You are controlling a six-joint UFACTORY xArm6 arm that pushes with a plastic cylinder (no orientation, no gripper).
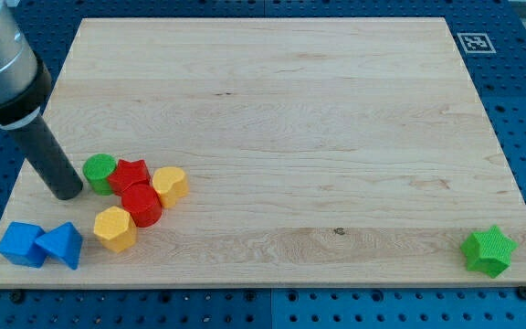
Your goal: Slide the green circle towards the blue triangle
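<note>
The green circle [99,172] sits at the view's left on the wooden board [281,110], touching a red star [130,174] on its right. The blue triangle [61,245] lies below it near the board's bottom-left corner, next to a blue cube [22,244]. My tip [66,191] rests on the board just left of the green circle, close to it or touching it, and above the blue triangle.
A red cylinder [142,205], a yellow hexagon [170,185] and a yellow heart [115,228] cluster to the right of and below the green circle. A green star [489,250] sits at the bottom right. An ArUco tag [472,42] marks the top-right corner.
</note>
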